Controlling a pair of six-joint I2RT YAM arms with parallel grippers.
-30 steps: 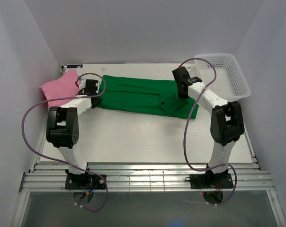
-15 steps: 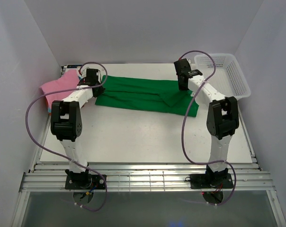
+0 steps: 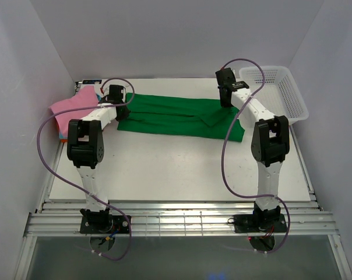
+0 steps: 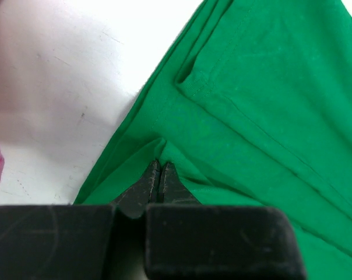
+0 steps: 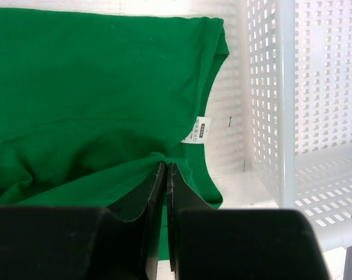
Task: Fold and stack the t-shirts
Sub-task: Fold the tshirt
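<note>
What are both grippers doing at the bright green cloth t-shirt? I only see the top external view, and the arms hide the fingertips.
Observer: In the left wrist view, the left gripper is shut on a puckered fold of the bright green cloth t-shirt.
Operator: And the right?
Observer: The right gripper is shut on the t-shirt's edge, near a small white sewn-in label.
Operator: Is the basket touching the cloth?
Observer: No; bare table shows between the white plastic mesh basket and that edge.

Bright, even light with faint shadows; wrist views soft and overexposed.
</note>
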